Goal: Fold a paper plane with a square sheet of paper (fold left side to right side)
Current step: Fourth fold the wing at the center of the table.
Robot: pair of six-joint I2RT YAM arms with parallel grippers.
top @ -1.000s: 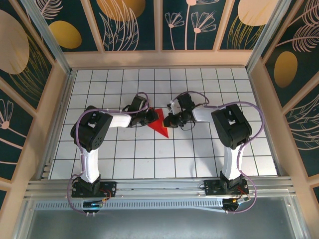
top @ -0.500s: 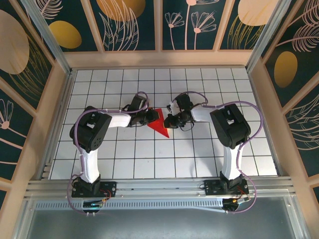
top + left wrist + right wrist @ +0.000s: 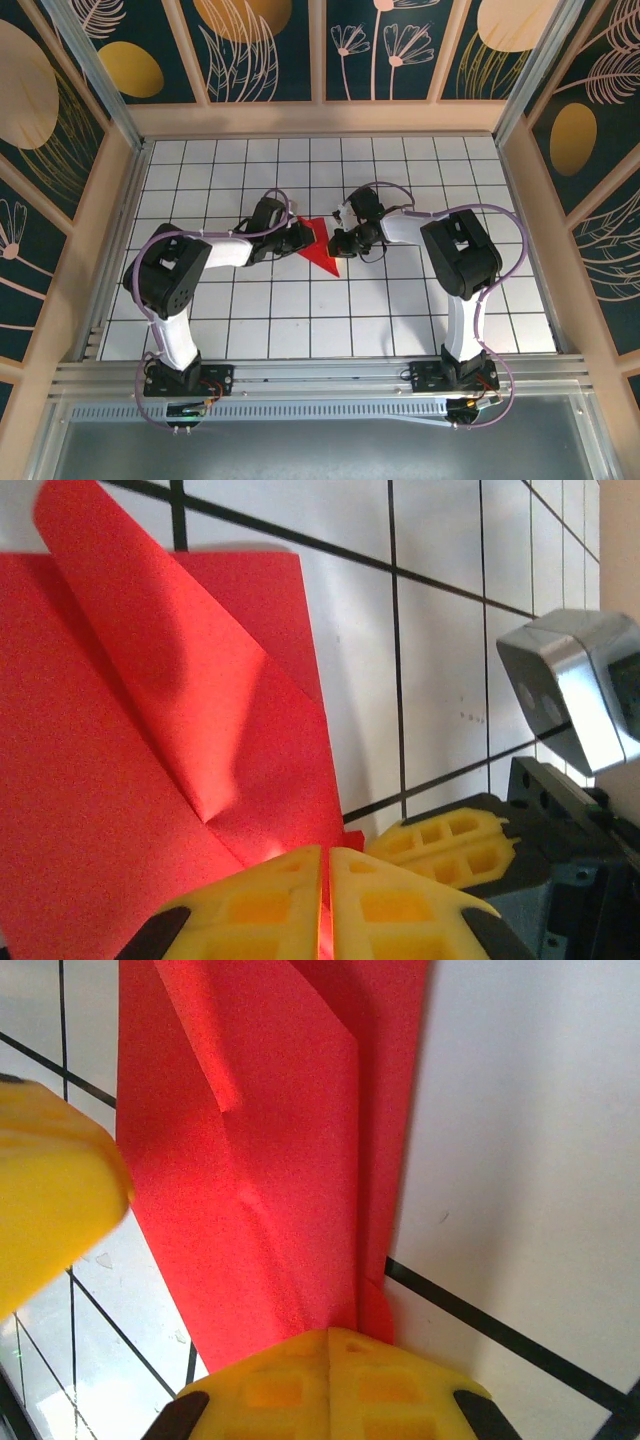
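I see the folded red paper lying on the gridded table between both arms. My left fingers are closed, pinching its edge, with red showing in their seam. My right fingers are closed tight at the opposite edge; whether they grip it I cannot tell

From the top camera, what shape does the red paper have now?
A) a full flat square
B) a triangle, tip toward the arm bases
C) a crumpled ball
B: the red paper lies on the table, wide at its far side and narrowing to a tip at the near side.
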